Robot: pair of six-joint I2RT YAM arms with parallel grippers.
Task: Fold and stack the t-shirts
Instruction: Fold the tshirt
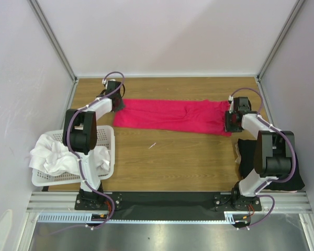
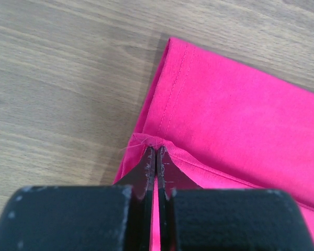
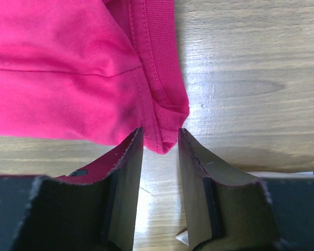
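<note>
Across the wooden tabletop (image 1: 172,151), in its far half, the crimson-pink t-shirt (image 1: 172,115) lies as a long narrow band that runs from the left arm's side to the right arm's side. It rests flat on the wood, with some wrinkles near its right end.

At the near left, a white perforated basket (image 1: 111,151) sits beside the left arm's base. White t-shirts (image 1: 52,154) are heaped in it, bunched up and spilling over its left rim. At the near right, a black t-shirt (image 1: 245,157) lies folded on a stack, partly hidden by the right arm.

The left pincer (image 2: 156,151) is at the left end of the pink band, clenched tight on a corner of the fabric. A thin sliver of pink shows between its pressed fingers, and the cloth puckers up to them. A stitched hem (image 2: 170,99) runs away from that corner along the shirt's edge.

The right pincer (image 3: 161,137) is at the band's right end, low over the wood, with its jaws standing apart. A ribbed edge (image 3: 159,42) of the shirt ends in a small corner that pokes into the gap between the two fingers, and the fabric is not clamped.
</note>
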